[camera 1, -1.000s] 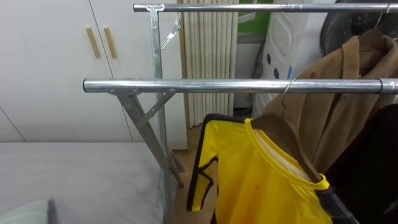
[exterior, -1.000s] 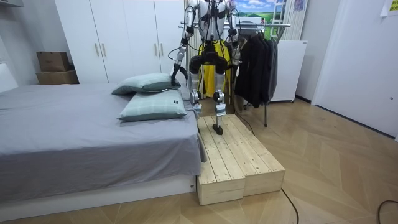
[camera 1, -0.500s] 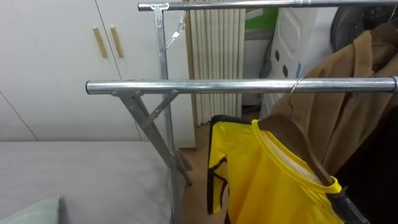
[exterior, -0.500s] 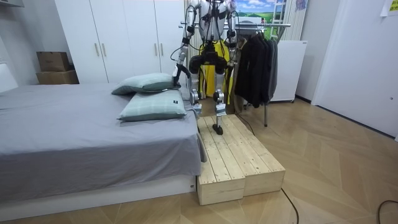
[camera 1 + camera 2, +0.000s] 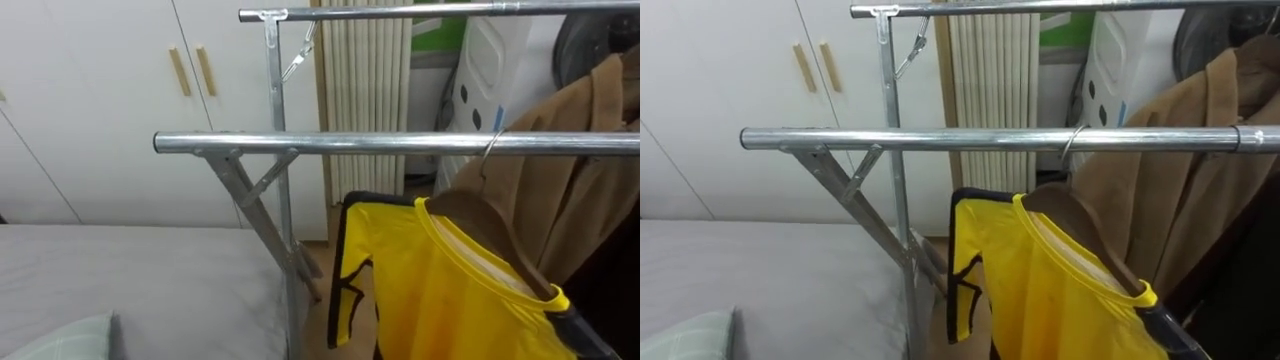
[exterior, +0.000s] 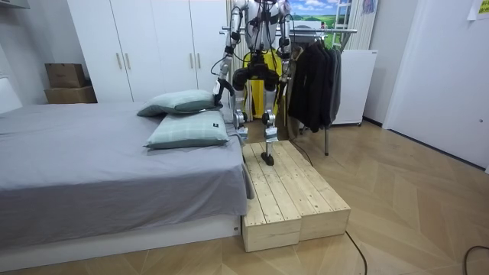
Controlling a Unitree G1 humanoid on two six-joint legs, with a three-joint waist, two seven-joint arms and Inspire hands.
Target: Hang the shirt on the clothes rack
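A yellow shirt with black trim (image 5: 440, 290) hangs on a wooden hanger whose wire hook (image 5: 492, 150) sits over the near metal rail (image 5: 350, 143) of the clothes rack. The same shirt (image 5: 1040, 280) hangs just below and right of the middle of the right eye view. In the room view I stand on the wooden platform (image 6: 290, 195) facing the rack, my back to the camera. My left hand (image 6: 218, 86) hangs low beside the bed's pillows. My right hand (image 6: 289, 76) hangs at my side near the dark clothes, apart from the shirt.
A brown coat (image 5: 565, 160) and dark clothes (image 6: 315, 84) hang to the right on the rack. A higher rail (image 5: 430, 11) runs behind. White wardrobe doors (image 5: 120, 90) stand at the back left, and a grey bed (image 6: 92, 164) with two pillows lies at my left.
The eye view has swung a little to the left, so the rack and shirt sit further right. The shirt stays on the rail. My arms have barely moved.
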